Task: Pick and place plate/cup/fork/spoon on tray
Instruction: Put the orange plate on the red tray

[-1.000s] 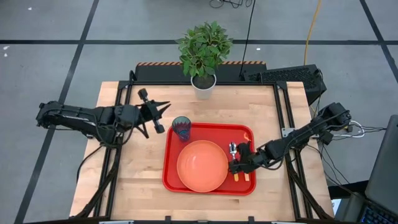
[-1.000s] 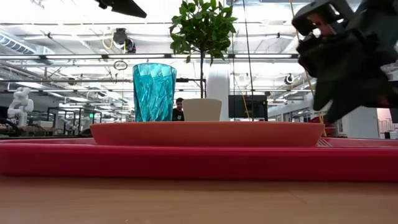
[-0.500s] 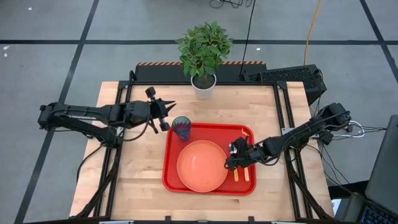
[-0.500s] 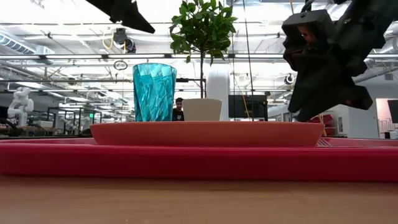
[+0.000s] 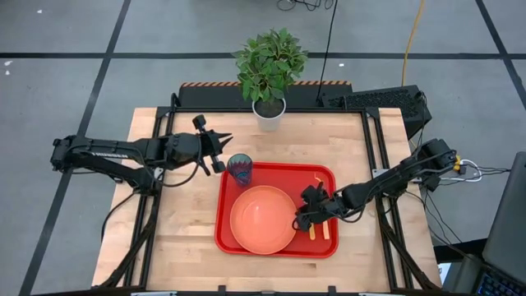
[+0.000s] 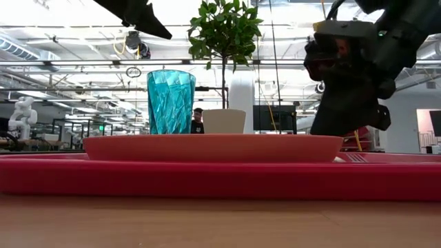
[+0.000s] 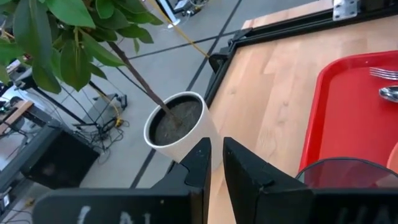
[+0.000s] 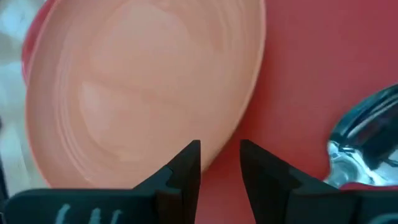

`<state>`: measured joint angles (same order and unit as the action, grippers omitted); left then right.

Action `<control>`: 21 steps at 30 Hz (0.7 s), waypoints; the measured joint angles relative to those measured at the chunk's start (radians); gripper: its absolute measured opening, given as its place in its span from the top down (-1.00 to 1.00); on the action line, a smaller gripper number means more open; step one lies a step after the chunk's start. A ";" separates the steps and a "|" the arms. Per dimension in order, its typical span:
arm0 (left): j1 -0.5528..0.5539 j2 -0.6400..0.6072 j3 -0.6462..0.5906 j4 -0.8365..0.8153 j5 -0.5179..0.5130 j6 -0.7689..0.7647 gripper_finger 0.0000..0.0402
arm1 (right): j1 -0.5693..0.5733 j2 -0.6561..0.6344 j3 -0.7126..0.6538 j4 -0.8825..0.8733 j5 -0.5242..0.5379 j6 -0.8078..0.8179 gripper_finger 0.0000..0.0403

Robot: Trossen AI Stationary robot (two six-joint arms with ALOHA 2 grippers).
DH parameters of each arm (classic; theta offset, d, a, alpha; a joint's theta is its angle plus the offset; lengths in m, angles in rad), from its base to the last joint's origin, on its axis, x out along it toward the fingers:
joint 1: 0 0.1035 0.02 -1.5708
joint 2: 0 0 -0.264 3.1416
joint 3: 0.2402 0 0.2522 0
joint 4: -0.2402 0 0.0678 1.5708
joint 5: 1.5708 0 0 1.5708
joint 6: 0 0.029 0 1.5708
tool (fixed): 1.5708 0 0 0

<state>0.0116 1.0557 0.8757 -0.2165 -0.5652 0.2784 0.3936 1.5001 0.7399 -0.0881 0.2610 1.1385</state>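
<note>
The orange plate [image 5: 263, 219] lies flat on the red tray [image 5: 329, 248]. The teal cup [image 5: 240, 170] stands upright in the tray's far left corner. The fork [image 7: 384, 73] and the spoon [image 8: 364, 140] lie on the tray's right part, with their orange handles [image 5: 319, 232] toward the near edge. My right gripper [image 5: 299, 220] is open at the plate's right rim. Above and left of the cup, my left gripper [image 5: 223, 141] is open by a narrow gap with nothing in it. My right gripper stands astride the plate's right rim [image 8: 219, 152]. One finger [image 8: 186, 165] is over the plate's inside and the other [image 8: 258, 168] is over the tray outside it. The fingers slant down from the table's right. Which finger touches the rim I cannot tell.
A white pot with a green plant [image 5: 269, 111] stands at the table's far edge, just beyond the tray and ahead of my left gripper [image 7: 217, 149]. Bare wood lies left of the tray and along the near edge.
My right gripper has rolled, sunk a little and gone toward the table's left edge. The plate has slid left on the tray with it, staying flat. My left gripper first moved a little toward the cup, then kept still.
</note>
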 joint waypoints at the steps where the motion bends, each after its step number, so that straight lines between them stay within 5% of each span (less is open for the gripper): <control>1: 0.000 0.000 0.000 -0.001 0.000 -0.001 0.77 | 0.000 -0.007 0.000 -0.017 0.000 0.000 0.49; 12: 0.000 0.000 0.000 -0.021 0.023 -0.018 0.77 | 0.007 -0.088 0.000 0.106 0.090 -0.256 0.52; 16: 0.000 0.000 0.000 -0.032 0.023 -0.019 0.77 | 0.003 -0.069 0.001 0.252 0.078 -0.414 0.72; 21: 0.000 0.000 0.000 -0.043 0.023 -0.026 0.77 | -0.028 0.004 0.000 0.247 -0.033 -0.401 0.96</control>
<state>0.0116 1.0557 0.8757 -0.2591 -0.5426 0.2529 0.3659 1.5041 0.7395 0.1592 0.2281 0.7379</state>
